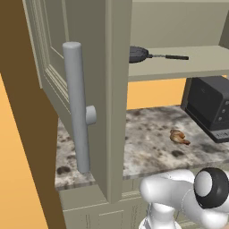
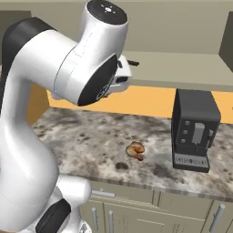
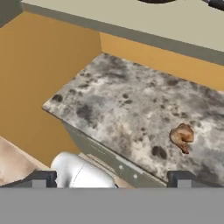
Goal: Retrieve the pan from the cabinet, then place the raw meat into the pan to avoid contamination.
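The small dark pan (image 1: 137, 53) sits on the shelf of the open wall cabinet (image 1: 117, 89), its thin handle pointing right. In the hand view, a sliver of the pan (image 3: 155, 1) shows at the top edge. On the speckled countertop below lies the raw meat (image 1: 179, 136) (image 2: 135, 150) (image 3: 181, 136), a lumpy orange-brown piece. My gripper (image 3: 111, 181) is open, its fingertips (image 3: 39, 179) wide apart with nothing between them. It hangs above the counter's front edge, well short of the pan and the meat.
The cabinet door swings out toward me, its long grey bar handle (image 1: 76, 107) close on the left. A black coffee machine (image 1: 210, 105) (image 2: 195, 129) stands on the counter right of the meat. An orange wall bounds the counter (image 3: 113, 105) on the left. Base cabinets (image 2: 150, 214) lie below.
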Tool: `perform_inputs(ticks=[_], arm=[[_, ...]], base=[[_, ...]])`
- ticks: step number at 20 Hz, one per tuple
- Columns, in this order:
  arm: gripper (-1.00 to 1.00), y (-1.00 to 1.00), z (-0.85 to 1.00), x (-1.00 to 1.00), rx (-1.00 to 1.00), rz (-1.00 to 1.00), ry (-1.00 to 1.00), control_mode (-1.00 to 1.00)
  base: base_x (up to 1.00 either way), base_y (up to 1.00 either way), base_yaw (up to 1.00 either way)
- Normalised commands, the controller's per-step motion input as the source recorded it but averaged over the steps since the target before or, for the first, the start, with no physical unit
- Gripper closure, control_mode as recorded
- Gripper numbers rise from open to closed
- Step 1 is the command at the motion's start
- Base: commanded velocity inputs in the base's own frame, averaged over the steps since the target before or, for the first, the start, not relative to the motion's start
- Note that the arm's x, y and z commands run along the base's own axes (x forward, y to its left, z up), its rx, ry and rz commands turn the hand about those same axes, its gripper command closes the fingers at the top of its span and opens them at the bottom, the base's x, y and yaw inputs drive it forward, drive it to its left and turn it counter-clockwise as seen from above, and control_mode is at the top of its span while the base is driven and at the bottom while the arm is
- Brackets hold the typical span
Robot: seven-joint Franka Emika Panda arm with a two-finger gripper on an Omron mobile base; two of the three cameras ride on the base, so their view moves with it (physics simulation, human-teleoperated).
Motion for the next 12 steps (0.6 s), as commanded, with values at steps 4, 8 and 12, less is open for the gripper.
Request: perform_inputs(ticks=[4, 8, 12], arm=[[-1.0, -0.08, -0.24, 0.63, 0.04, -0.01, -0.27, -1.0], [-1.0, -0.17, 0.03, 0.49, 0.16, -0.02, -0.18, -1.0], [-1.0, -0.06, 0.4, 0.35, 0.14, 0.0, -0.01, -1.0]], base=[[0.0, 0.0, 0.0], [0.0, 0.0, 0.0], [0.0, 0.0, 0.0]])
